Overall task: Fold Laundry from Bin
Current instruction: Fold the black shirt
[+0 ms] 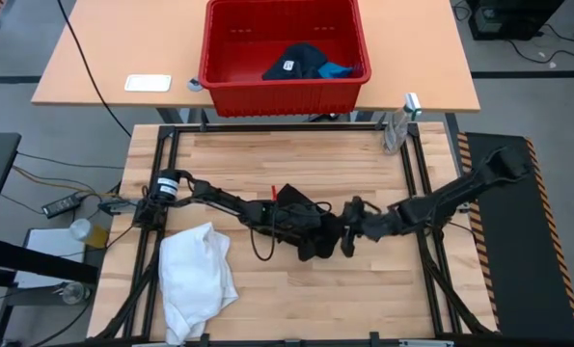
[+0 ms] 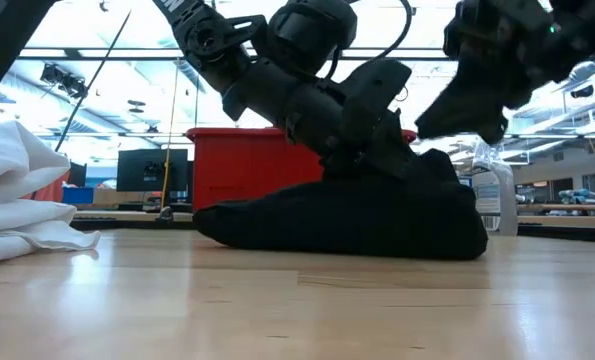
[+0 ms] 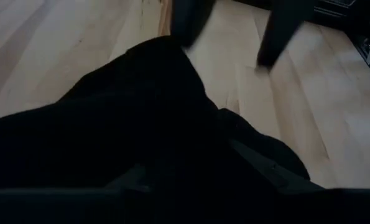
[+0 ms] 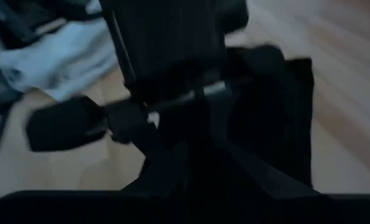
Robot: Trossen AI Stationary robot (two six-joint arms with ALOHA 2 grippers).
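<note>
1. Black garment (image 1: 311,229) lies bunched at the centre of the wooden table (image 1: 267,159); both arms meet over it. Low view shows it as a low dark mound flat on the boards.
2. Left gripper (image 1: 288,214) is down on the garment's middle. Its own wrist view shows black cloth below and bare boards above; fingers not visible, so I cannot tell whether they pinch fabric or only press on it.
3. Right gripper (image 1: 349,236) sits at the garment's right edge. Its fingers are part open.
4. White garment (image 1: 198,280) lies crumpled near the front left of the table, apart from the black one and not folded.
5. Bin (image 1: 285,89) stands on the far table beyond the work surface, with a dark navy garment (image 1: 296,63) and a small bright blue garment (image 1: 337,69) inside.
6. Judged step: spreading or folding the black piece. To do it well, each gripper should take one layer at an edge or corner, not a wad from the middle; draw the two holds apart until the cloth lies flat, keep it low to the boards, then fold over evenly.
7. Risk, as I judge it: grabbing several layers locks in the bunching.
</note>
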